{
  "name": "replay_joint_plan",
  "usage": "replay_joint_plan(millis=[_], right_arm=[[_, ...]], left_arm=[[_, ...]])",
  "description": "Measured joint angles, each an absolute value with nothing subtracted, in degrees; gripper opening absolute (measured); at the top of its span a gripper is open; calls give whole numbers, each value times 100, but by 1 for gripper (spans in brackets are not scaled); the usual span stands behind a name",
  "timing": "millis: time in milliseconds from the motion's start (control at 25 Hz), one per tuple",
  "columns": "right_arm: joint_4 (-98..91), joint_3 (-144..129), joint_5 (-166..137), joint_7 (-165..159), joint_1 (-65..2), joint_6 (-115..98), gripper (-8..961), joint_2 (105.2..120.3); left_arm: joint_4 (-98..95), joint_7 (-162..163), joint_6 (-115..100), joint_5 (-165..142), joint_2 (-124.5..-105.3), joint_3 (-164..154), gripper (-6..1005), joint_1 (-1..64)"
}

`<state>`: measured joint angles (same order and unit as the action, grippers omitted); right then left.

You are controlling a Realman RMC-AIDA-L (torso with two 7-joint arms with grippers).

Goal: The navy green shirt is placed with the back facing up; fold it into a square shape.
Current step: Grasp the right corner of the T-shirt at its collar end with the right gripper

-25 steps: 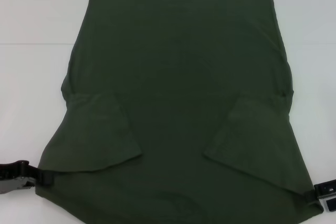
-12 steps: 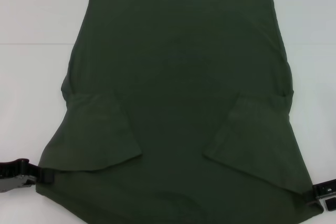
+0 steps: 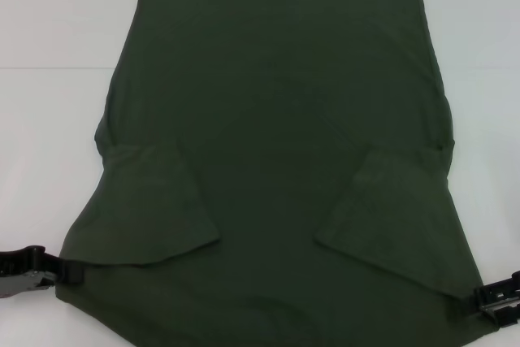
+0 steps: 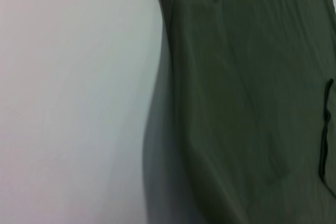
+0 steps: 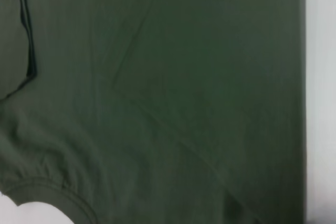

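Both my grippers at the near corners of the shirt, sleeves already folded in

The navy green shirt (image 3: 276,160) lies flat on the white table (image 3: 49,119), long axis running from me to the far edge. My left gripper (image 3: 69,271) touches its near-left corner, my right gripper (image 3: 481,304) its near-right; the left pinches cloth; whether the right does I cannot tell. The cloth stretches away from both, so I judge the fold goes far-ward, with bare table to left, right and beyond

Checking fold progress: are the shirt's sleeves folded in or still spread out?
Folded in: both sleeves of the navy green shirt lie as flaps over its body, inside the side edges.
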<state>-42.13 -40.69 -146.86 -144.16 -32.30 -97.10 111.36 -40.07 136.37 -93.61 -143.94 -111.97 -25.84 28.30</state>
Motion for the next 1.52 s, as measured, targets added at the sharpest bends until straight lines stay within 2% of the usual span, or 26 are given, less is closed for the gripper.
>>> replay_joint_plan(millis=[480, 1040, 1520], right_arm=[[-4087, -4107, -14686, -14373, -3308, -9678, 913, 11170], [-4088, -4092, -14686, -14370, -3253, -9646, 913, 11081], [-4087, -4124, -14686, -14370, -3334, -9643, 912, 11181]], left_arm=[[-4008, 13607, -9366, -14361, -11197, -2584, 39, 2817], [-4008, 13605, -9366, -14361, -11197, -2584, 39, 2807], [-4008, 13605, -9370, -14346, -11197, -2584, 39, 2804]])
